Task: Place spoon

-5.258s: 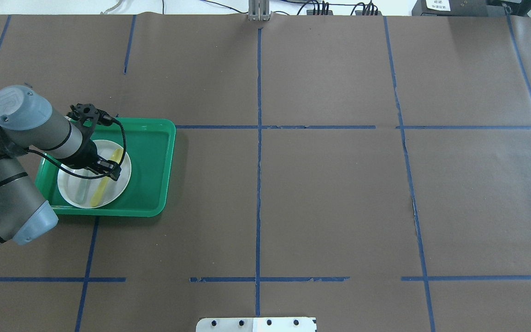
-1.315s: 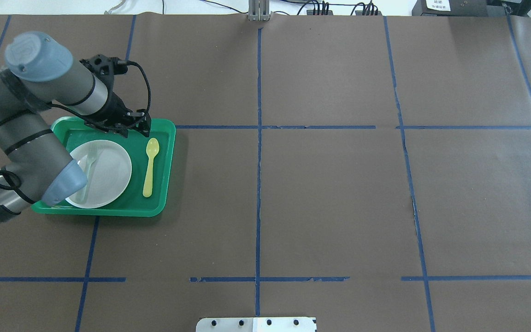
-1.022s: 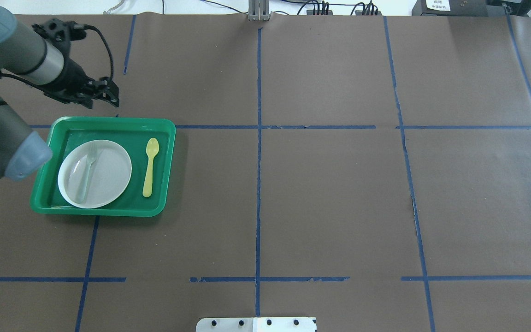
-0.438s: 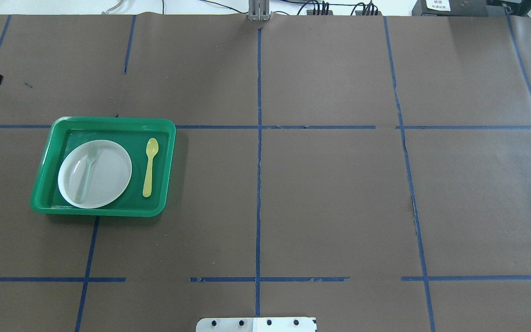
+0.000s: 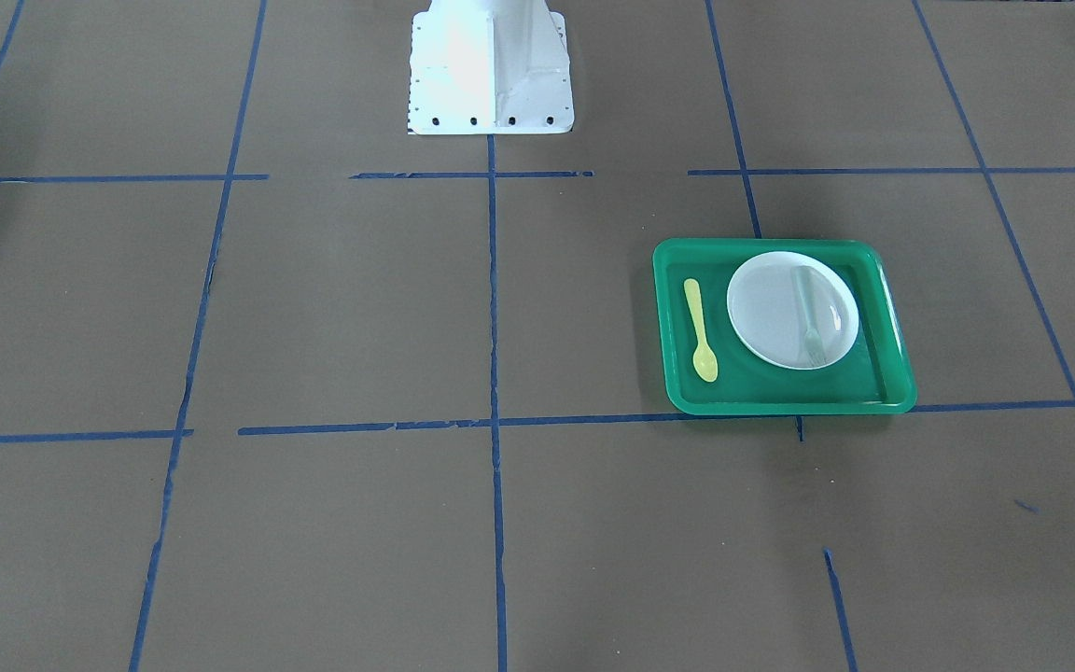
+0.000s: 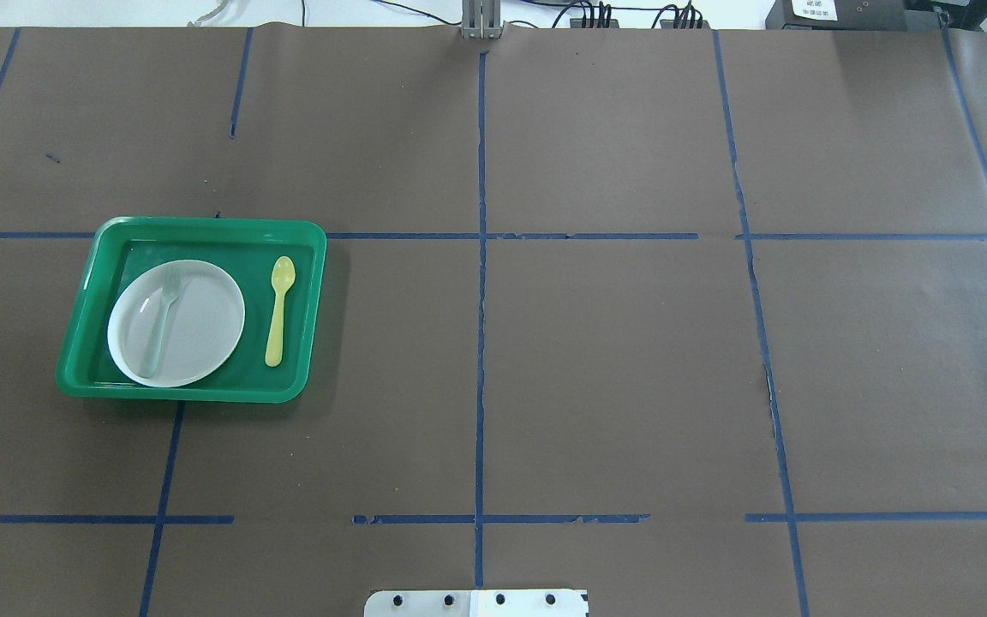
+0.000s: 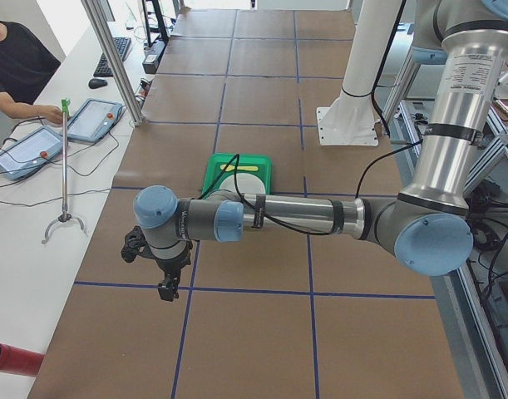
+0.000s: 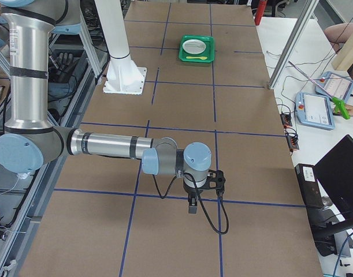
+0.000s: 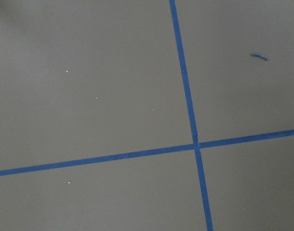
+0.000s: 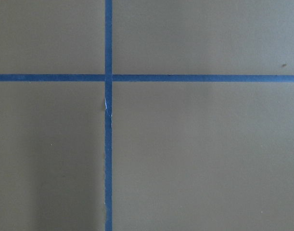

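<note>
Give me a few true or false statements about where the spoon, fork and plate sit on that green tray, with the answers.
1. The spoon lies on the green tray, beside the white plate. True.
2. The fork lies on the bare tray floor. False: the fork rests on the plate.
3. A gripper holds the spoon. False: it lies free, with nothing touching it.
4. The spoon's bowl points away from the robot. True.
5. The tray sits on the robot's right. False: it is on the robot's left.
</note>
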Available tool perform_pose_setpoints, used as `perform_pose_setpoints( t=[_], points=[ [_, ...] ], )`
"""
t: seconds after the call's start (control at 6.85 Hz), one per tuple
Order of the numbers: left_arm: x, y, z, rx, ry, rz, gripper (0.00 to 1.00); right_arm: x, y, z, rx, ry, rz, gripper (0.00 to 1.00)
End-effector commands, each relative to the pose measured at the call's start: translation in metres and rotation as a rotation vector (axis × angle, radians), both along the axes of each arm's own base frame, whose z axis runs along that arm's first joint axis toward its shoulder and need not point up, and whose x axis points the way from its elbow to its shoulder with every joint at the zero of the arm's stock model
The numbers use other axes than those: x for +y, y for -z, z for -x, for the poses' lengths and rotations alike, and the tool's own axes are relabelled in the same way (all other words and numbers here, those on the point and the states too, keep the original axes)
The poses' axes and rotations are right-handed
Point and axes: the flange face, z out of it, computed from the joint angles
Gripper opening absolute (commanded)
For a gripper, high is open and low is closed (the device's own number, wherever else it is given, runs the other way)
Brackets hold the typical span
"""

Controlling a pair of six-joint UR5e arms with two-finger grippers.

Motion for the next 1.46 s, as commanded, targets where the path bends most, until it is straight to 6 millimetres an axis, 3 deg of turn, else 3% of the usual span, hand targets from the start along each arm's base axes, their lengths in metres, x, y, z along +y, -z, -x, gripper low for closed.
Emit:
perform_pose_setpoints(
  t=[0.0, 0.29, 0.44, 0.58, 1.31],
  points=[
    [0.008, -0.007, -0.004, 0.071, -0.005, 0.034, 1.00, 0.000, 0.000, 0.000, 0.000, 0.000, 0.000, 1.00],
    [0.015, 0.010, -0.010, 0.103, 0.077, 0.105, 1.00, 0.000, 0.000, 0.000, 0.002, 0.000, 0.000, 1.00],
    [0.033, 0.005, -0.010, 0.094, 0.073, 0.095, 1.00, 0.000, 0.000, 0.000, 0.000, 0.000, 0.000, 1.00],
    [0.054, 0.014, -0.008, 0.041, 0.073, 0.048, 1.00, 0.000, -0.001, 0.000, 0.000, 0.000, 0.001, 1.00],
    [0.078, -0.004, -0.006, 0.015, 0.076, 0.065, 1.00, 0.000, 0.000, 0.000, 0.000, 0.000, 0.000, 1.00]
  ],
)
